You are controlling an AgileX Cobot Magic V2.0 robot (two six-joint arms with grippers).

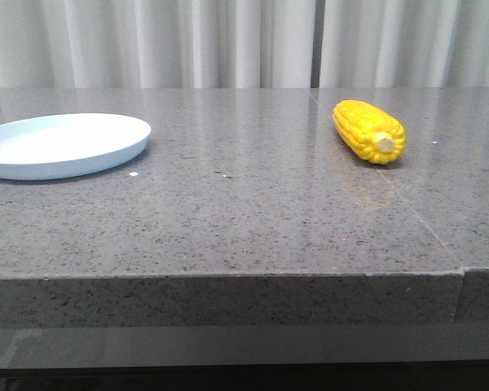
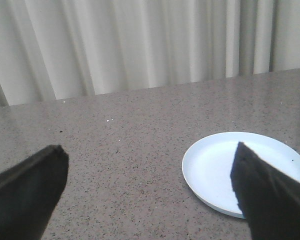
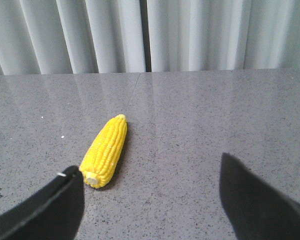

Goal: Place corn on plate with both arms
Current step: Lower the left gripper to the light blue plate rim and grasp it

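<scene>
Front view, table: I see a grey speckled stone table (image 1: 253,212) running across the frame, with pale pleated curtains (image 1: 244,41) hanging behind it
Front view, plate: the plate (image 1: 61,145) sits flat on the left side of the table, its left edge cut off by the frame
Front view, corn: the corn (image 1: 369,131) lies on its side on the right part of the table, well apart from the plate, its pale stub end turned toward the camera
Front view, arms: neither arm shows from here
Left wrist view, left gripper: the left gripper (image 2: 150,170) has its two dark fingers (image 2: 25,192) spread wide with table and part of the plate showing between them, holding nothing
Left wrist view, plate: the plate (image 2: 215,165) lies beyond the fingers, one finger overlapping its edge in the picture; I'd say the gripper sits above it rather than touching, but this angle does not settle it
Right wrist view, right gripper: the right gripper (image 3: 150,187) is likewise spread wide and holds nothing
Right wrist view, corn: the corn (image 3: 105,150) lies just beyond one finger (image 3: 45,210), stub end near that fingertip, tip pointing away toward the curtains, not between the fingers
</scene>
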